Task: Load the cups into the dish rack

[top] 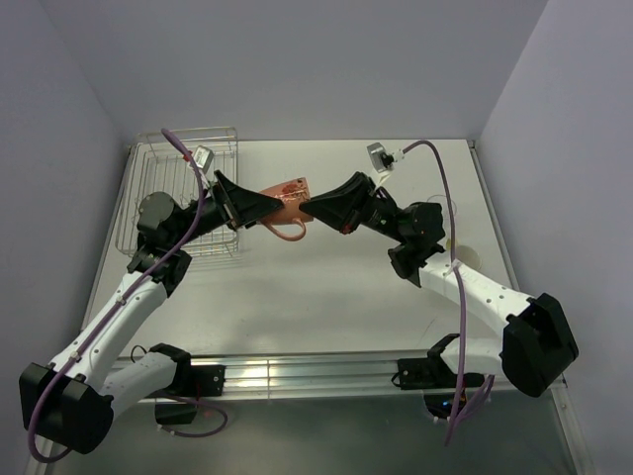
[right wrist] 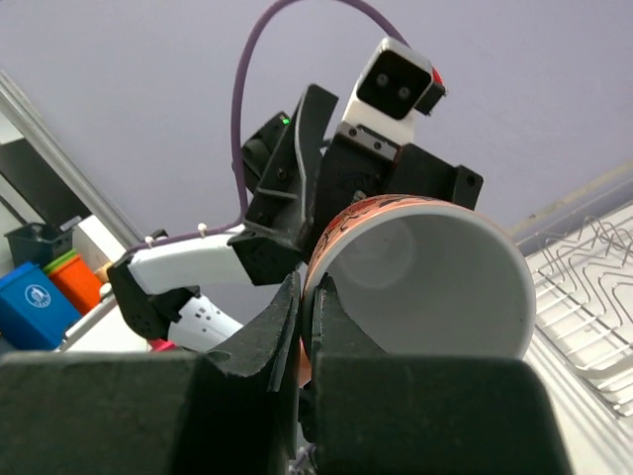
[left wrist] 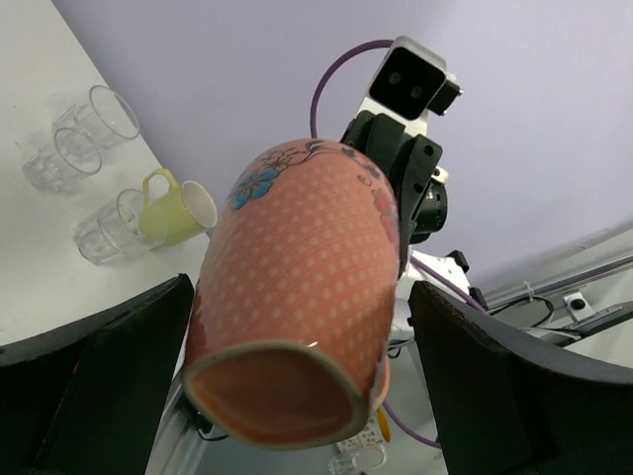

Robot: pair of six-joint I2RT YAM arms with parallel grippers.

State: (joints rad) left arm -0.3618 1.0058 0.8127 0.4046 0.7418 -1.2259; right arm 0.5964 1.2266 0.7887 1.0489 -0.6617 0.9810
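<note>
Centre frame, aloft: terracotta-orange dotted ceramic mug (top: 290,196), rim pinched in right jaws, left jaws spread around its base. Best to close left firmly before releasing right.

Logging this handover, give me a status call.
Right gripper shut on mug rim, mid-air. Left gripper open, fingers straddling mug body, gap showing. Left arm overlaps dish rack; no cups visible in it.

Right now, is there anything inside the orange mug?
The mug shows a bare white inside, apart from one of the right fingers hooked over its rim. The lowest part of the opening is hidden behind those fingers.
</note>
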